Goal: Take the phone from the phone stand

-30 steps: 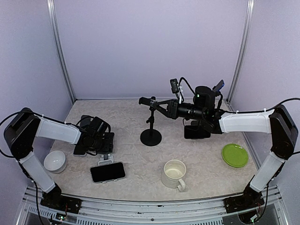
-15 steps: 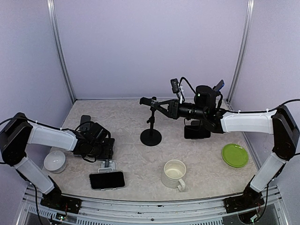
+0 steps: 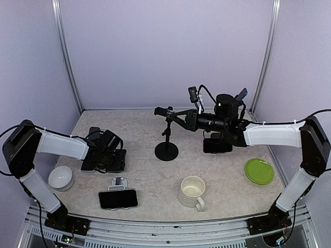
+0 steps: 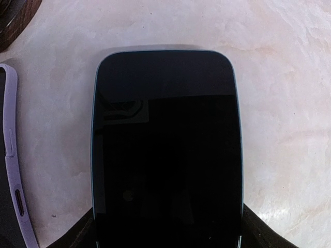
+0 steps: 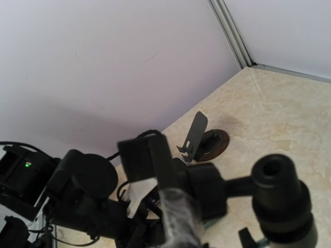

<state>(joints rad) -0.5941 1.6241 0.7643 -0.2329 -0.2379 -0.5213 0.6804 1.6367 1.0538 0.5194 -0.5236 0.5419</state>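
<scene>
Black phone (image 4: 165,150), screen up, filling the left wrist view. Clamped at its near end by the left gripper (image 4: 165,230), with fingers (image 4: 77,235) spread wide, one against each long edge. Positioned over the left side of the marbled table (image 3: 222,170), just beside a purple-cased phone (image 4: 11,170). Well apart from the black phone stand (image 3: 166,150) at the table's middle. Right gripper (image 3: 170,113) closed on that stand's head, high above its round base.

Compared with a second ago: left gripper nearer the front edge half a second back, now a little further to the rear again. Second phone (image 3: 118,198), then skewed and close under the gripper, now squared up nearer the front edge, just in front of a small white holder (image 3: 120,182). Right arm and stand unmoved.

Near end of the clamped phone cut off by the frame. From above, phone and black gripper hard to separate. Cannot tell whether resting on the table or held just above it. Right wrist view blurred up close, its own fingers not distinguishable.
</scene>
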